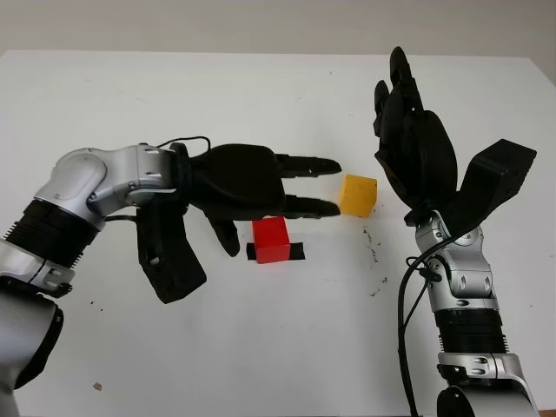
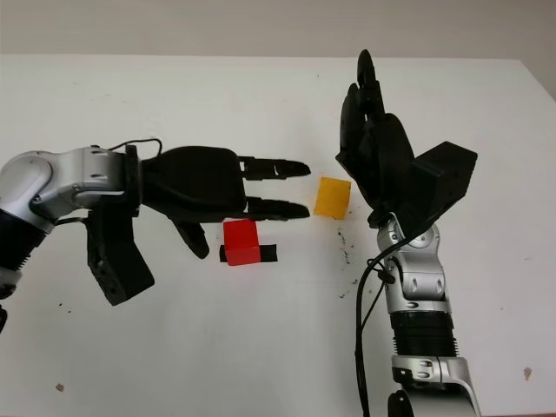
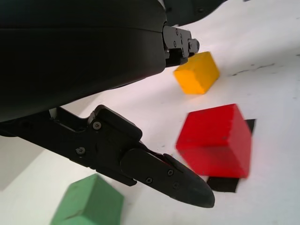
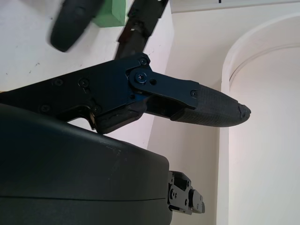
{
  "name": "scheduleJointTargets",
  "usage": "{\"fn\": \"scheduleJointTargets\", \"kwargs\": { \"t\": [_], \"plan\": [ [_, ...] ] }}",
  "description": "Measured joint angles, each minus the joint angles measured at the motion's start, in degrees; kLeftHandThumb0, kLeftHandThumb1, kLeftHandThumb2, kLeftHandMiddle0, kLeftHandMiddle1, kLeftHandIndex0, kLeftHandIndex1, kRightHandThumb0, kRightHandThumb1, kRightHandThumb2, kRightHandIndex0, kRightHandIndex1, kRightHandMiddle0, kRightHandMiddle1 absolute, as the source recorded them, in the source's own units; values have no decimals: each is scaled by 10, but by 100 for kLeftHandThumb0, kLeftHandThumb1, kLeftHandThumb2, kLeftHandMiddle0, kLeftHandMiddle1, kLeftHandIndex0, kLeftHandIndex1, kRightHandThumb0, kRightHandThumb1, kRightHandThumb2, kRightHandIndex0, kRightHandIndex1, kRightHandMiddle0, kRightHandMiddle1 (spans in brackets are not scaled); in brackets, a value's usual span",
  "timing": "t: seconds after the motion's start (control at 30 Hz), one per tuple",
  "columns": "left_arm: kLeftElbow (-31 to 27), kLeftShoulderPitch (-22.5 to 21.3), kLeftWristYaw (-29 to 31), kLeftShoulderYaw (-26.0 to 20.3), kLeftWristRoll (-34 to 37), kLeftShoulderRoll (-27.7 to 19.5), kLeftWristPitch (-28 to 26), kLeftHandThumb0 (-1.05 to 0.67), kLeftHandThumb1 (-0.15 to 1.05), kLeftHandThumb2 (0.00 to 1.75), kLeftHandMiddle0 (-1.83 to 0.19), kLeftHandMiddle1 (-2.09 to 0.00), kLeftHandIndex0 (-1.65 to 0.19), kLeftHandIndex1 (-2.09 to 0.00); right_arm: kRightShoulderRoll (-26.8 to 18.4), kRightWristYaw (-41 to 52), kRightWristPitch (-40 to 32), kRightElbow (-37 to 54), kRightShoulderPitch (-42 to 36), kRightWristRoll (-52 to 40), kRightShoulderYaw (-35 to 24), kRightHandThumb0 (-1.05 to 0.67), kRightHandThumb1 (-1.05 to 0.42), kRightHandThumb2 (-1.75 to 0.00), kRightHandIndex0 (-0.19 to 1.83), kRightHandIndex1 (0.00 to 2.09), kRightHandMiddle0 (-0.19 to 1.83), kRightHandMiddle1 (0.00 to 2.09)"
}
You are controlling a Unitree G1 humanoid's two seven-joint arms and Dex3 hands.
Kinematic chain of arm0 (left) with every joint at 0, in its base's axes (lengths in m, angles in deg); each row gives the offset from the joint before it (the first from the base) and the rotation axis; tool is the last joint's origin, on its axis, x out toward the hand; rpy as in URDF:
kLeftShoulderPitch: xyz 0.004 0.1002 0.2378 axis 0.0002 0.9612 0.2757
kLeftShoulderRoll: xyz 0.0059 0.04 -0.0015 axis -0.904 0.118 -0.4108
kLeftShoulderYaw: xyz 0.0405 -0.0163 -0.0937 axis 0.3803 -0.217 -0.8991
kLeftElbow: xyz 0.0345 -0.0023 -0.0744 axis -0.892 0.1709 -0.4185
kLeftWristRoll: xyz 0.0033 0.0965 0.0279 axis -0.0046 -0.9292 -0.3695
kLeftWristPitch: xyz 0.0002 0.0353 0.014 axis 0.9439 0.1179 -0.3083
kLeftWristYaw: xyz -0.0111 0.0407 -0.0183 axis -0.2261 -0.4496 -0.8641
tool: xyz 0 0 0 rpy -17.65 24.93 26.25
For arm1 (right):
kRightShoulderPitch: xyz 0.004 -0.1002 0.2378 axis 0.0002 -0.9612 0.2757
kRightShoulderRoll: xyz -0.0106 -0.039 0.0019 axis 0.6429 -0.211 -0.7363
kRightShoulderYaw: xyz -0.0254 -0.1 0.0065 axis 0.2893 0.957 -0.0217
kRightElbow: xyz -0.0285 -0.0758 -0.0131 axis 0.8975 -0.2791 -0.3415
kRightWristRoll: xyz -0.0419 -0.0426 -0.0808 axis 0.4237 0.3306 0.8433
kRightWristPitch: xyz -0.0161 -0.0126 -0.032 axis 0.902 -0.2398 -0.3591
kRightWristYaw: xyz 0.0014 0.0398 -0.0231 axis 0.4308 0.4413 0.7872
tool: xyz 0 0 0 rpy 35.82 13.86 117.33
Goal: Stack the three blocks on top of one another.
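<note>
Left hand [image 1: 261, 184] hangs open over the table [image 1: 261, 347], holding nothing, fingertips reaching toward the yellow block [image 1: 358, 195]. You have the red block [image 1: 270, 239] just beneath it on a black tape mark [image 1: 295, 252], and the green block [image 3: 89, 201] under the palm. Right hand [image 1: 417, 148] is raised beside the yellow block, open, empty. Lower squarely over one block before closing. No containers present.

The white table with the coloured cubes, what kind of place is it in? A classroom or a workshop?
Probably a robot test bench. A plain white table against a bare wall holds only toy-like cubes: a red block on a black tape mark, a yellow block and a green block.
</note>
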Motion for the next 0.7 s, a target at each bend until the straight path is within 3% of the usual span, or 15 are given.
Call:
{"fn": "scheduleJointTargets", "kwargs": {
  "t": [0.17, 0.23, 0.3, 0.37, 0.43, 0.53, 0.63, 0.7],
  "plan": [
    [-55, 44, 73, -47, 47, -43, -83, -83, 85, 5, 19, 0, 19, 0, 0, 1, 0, 0, 0, 1, 0, -81, -105, -72, -19, 0, -19, 0],
    [-78, 66, 102, -79, 83, -59, -128, -88, 92, 9, 19, 0, 19, 0, -1, 4, 0, 0, 1, -1, -1, -80, -105, -72, -19, 0, -19, 0],
    [-109, 96, 129, -124, 131, -74, -192, -93, 101, 24, 19, 0, 19, -1, -1, 6, -1, -1, 1, -3, -2, -79, -105, -72, -19, 0, -19, 0],
    [-137, 140, 135, -182, 191, -81, -256, -93, 104, 50, 19, 0, 19, 0, -6, 9, -2, -1, 2, -5, -4, -77, -105, -72, -19, 0, -19, 0],
    [-159, 180, 132, -226, 243, -78, -304, -91, 105, 57, 19, 0, 19, 0, -11, 11, -3, -1, 4, -4, -6, -75, -105, -71, -19, 0, -19, 0],
    [-202, 252, 99, -309, 368, -15, -408, -89, 105, 59, 19, 0, 19, 0, -21, 23, -3, -10, 15, -2, -9, -73, -105, -70, -19, 0, -19, 0],
    [-240, 304, 42, -359, 441, 54, -489, -80, 105, 60, 19, 0, 19, -1, -45, 48, 0, -25, 29, 8, -7, -74, -105, -66, -19, 0, -19, 0],
    [-260, 325, 6, -384, 490, 100, -525, -77, 105, 58, 19, 0, 19, -1, -70, 66, 4, -37, 40, 27, 1, -80, -105, -50, -17, 1, -15, 2]
  ]
}}
